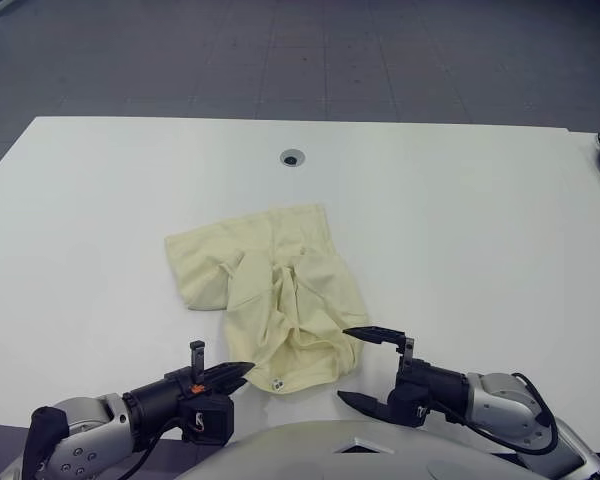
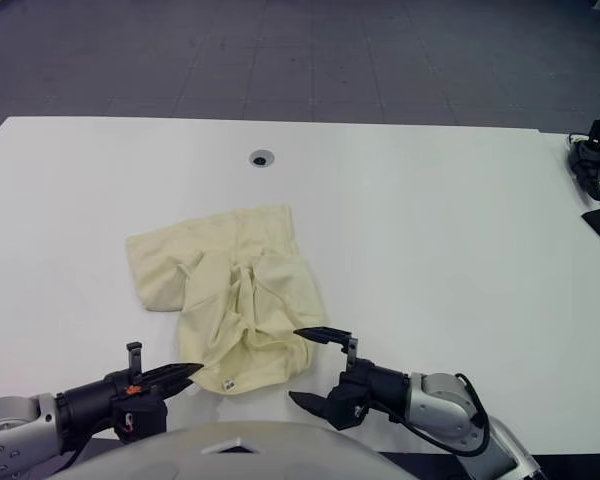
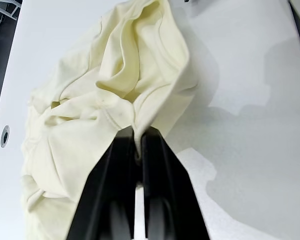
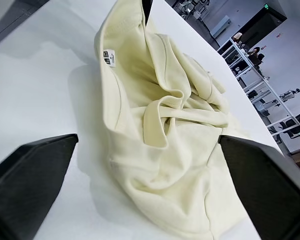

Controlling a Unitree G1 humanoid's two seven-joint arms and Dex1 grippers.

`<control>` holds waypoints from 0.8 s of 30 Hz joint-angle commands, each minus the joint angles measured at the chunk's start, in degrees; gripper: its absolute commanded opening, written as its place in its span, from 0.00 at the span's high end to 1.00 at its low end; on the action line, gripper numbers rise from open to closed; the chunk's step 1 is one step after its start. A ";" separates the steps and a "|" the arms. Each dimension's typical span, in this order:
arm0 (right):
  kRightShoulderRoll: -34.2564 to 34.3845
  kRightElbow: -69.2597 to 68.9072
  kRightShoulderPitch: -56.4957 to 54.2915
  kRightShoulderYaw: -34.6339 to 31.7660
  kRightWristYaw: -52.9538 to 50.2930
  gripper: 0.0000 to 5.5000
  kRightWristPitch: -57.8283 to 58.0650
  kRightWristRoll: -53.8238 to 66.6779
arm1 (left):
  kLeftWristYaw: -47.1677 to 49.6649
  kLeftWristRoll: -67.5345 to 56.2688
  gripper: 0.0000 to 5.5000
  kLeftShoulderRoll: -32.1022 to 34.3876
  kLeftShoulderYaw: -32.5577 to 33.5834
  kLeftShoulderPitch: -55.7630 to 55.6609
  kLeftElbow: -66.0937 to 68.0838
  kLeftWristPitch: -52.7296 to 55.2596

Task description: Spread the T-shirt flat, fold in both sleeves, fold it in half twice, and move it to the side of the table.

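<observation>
One crumpled T-shirt (image 1: 270, 290) on white table (image 1: 480, 200), grey floor (image 1: 380, 50) beyond.

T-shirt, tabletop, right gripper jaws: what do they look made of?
The T-shirt looks like a soft pale-yellow knit, likely cotton: matte, creasing into loose folds. The table has a smooth, hard white top, probably laminate, with a faint sheen. The jaws of the right gripper are rigid matte black, either plastic or coated metal.

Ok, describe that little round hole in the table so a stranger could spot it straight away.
Start with the big white table. Past the crumpled pale yellow T-shirt, toward the far edge, sits the hole. It is small, round and dark with a grey rim, unlike the soft cloth near it.
</observation>
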 commanded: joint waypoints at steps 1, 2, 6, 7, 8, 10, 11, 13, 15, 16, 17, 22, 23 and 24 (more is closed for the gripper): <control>2.38 -0.24 0.16 0.45 -1.41 0.18 2.79 -0.30 | 0.36 0.91 1.00 -0.27 -0.80 -0.27 0.10 -0.30; 2.89 -0.03 0.04 0.23 -1.91 0.21 3.28 -0.64 | 0.37 0.89 1.00 -0.28 -0.80 -0.28 0.03 -0.26; 4.50 1.49 -0.33 0.05 -3.77 0.33 4.26 -2.20 | 0.43 0.48 1.00 -0.38 -1.19 -0.31 -0.15 -0.34; 5.19 1.87 -0.29 0.21 -4.30 0.37 4.79 -2.29 | 0.42 0.40 1.00 -0.49 -1.58 -0.29 -0.34 -0.23; 5.64 2.22 -0.17 0.29 -4.82 0.40 5.23 -2.68 | 0.36 0.35 1.00 -0.53 -1.88 -0.31 -0.60 -0.08; 5.98 2.89 0.49 0.07 -5.70 0.47 5.85 -3.41 | 0.24 0.10 1.00 -0.41 -1.87 -0.27 -1.03 0.17; 6.01 3.04 0.78 -0.08 -5.88 0.50 5.99 -3.60 | 0.26 0.00 1.00 -0.36 -1.69 -0.19 -1.12 0.21; 5.98 2.80 1.37 -0.04 -6.06 0.55 6.22 -3.54 | 0.39 0.02 1.00 -0.36 -1.47 -0.03 -1.04 0.12; 5.92 2.33 1.81 0.05 -6.12 0.62 6.48 -3.48 | 0.55 0.26 1.00 -0.40 -1.53 -0.05 -0.77 -0.03; 5.87 2.21 1.92 0.05 -6.11 0.65 6.54 -3.44 | 0.62 0.41 1.00 -0.43 -1.57 -0.06 -0.67 -0.06; 5.78 2.13 2.01 0.01 -6.11 0.68 6.57 -3.42 | 0.70 0.56 1.00 -0.47 -1.62 -0.19 -0.53 -0.02; 5.77 2.45 2.35 -0.84 -6.66 0.83 7.14 -3.19 | 1.37 1.40 1.00 -0.47 -1.36 -0.95 0.17 -0.14; 5.82 2.61 2.31 -0.96 -6.76 0.86 7.18 -3.10 | 1.51 1.43 1.00 -0.52 -1.33 -1.10 0.24 -0.16; 5.91 2.71 2.26 -1.03 -6.83 0.88 7.26 -3.05 | 1.72 1.51 1.00 -0.58 -1.28 -1.27 0.36 -0.28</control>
